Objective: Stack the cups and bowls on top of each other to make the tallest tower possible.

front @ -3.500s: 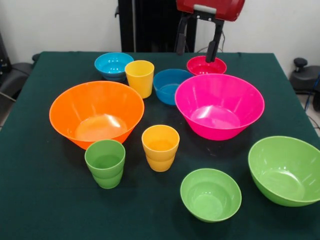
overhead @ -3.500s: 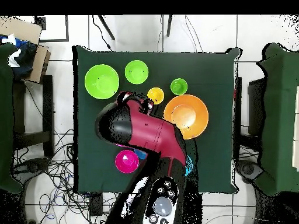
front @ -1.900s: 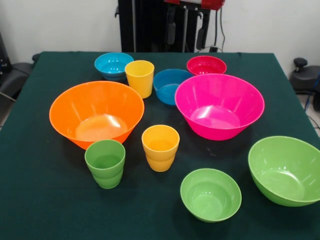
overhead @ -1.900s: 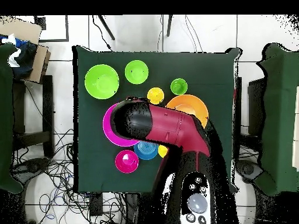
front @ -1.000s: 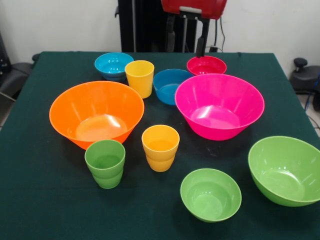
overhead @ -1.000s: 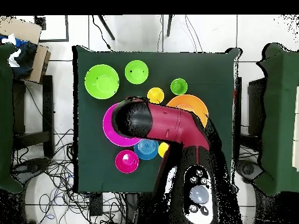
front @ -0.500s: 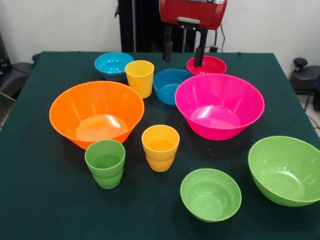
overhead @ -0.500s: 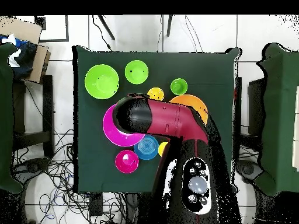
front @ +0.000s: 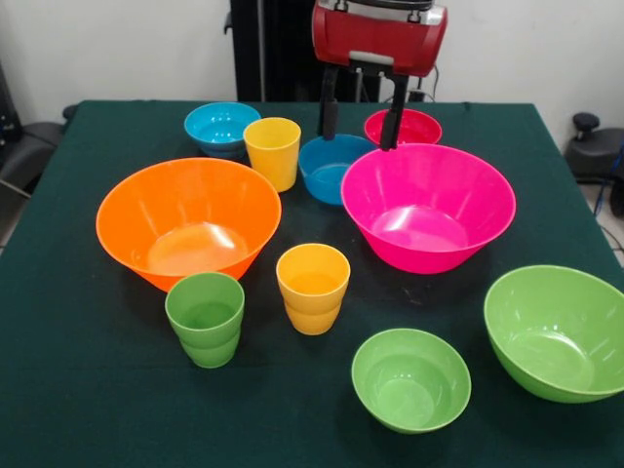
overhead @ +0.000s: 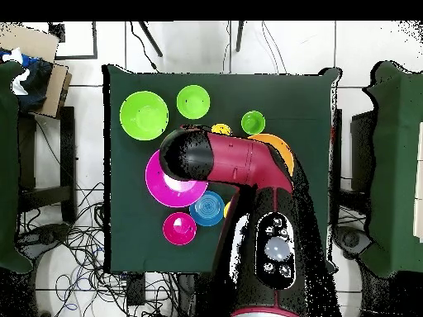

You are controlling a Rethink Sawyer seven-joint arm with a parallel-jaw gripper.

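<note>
Your pincer [front: 359, 123] has dropped lower within the last second, fingers wide and empty, hanging over the edge of the big pink bowl [front: 403, 128] near the middle of the worktop [front: 88, 390]. Nothing is stacked yet; a first pick looks imminent.

I'm working in a robotics lab: a green-clothed desk [overhead: 314, 107] on a white tiled floor [overhead: 91, 49], loose cables [overhead: 78, 248] trailing beside it, similar desks [overhead: 396, 165] either side.
</note>
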